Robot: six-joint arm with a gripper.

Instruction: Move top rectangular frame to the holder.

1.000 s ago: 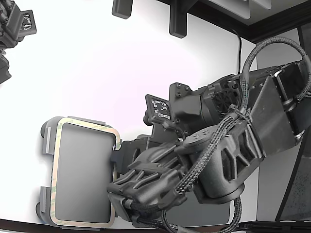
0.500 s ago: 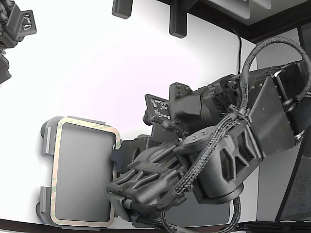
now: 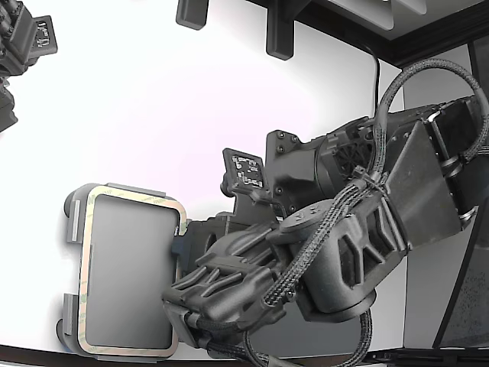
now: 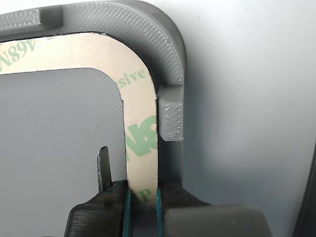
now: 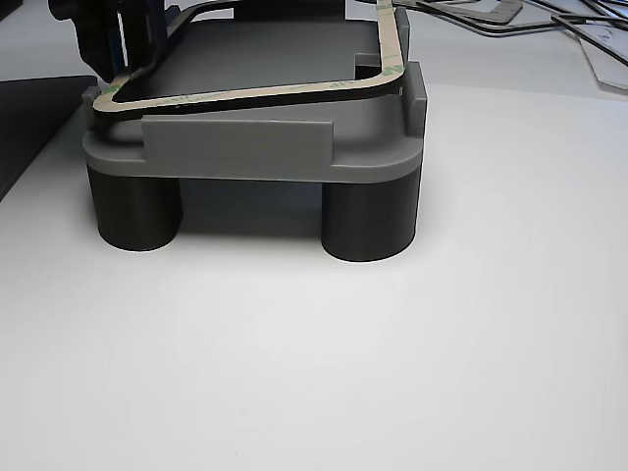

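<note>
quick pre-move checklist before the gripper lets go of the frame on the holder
1. Thin beige rounded-rectangle frame with green print lies inside the light grey plastic holder plate: not yet, still held just above it.
2. Frame corner follows the holder's raised rim in the wrist view: ok.
3. Frame flat all round: cannot tell; in the other view the frame looks slightly lifted near the gripper.
4. Gripper pinching the frame strip: ok, teal pads on both sides.
5. Holder upright on its dark cylindrical legs: ok.

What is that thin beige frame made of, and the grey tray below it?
The frame looks like papery adhesive liner: flat, matte, with green printed letters. The grey holder looks like 3D-printed plastic, judging by its fine ridged texture.
</note>
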